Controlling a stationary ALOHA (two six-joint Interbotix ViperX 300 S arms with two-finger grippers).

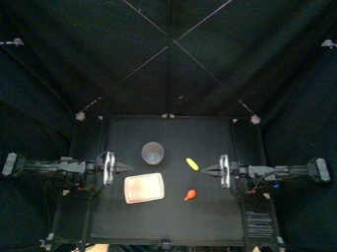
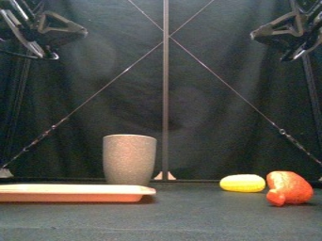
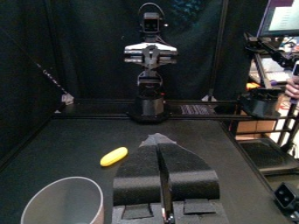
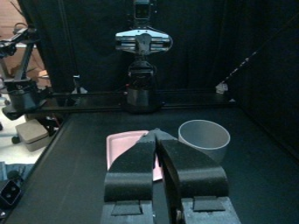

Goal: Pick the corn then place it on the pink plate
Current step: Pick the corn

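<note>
So, neither arm has started and there are a few ways this could go sideways. The left gripper point(image 3: 162, 149) and the right gripper point(image 4: 158, 140) both hang back at their own sides of the table with the jaws pressed together and nothing in them. If I drop onto the corn point(image 1: 192, 163) without spreading the jaws first, I'd guess it just gets poked and skids off.

The corn lies on its side on the bare table, right of the middle. It's nearer the right arm and well apart from the plate point(image 1: 144, 187). It's small and rounded, so I reckon an off-centre pinch could squirt it out or set it rolling.

There's also a red toy point(image 2: 289, 187) near it, toward the front edge. From the front camera the two look almost side by side, so a sloppy approach might bump or grab the wrong one.

Carrying leftward, the tall cup point(image 2: 130, 158) stands just behind the plate. A low swing could clip it, or the corn could end up in there instead.

Containers: the plate is flat and bare, and the cup looks empty as far as I can see inside.
</note>
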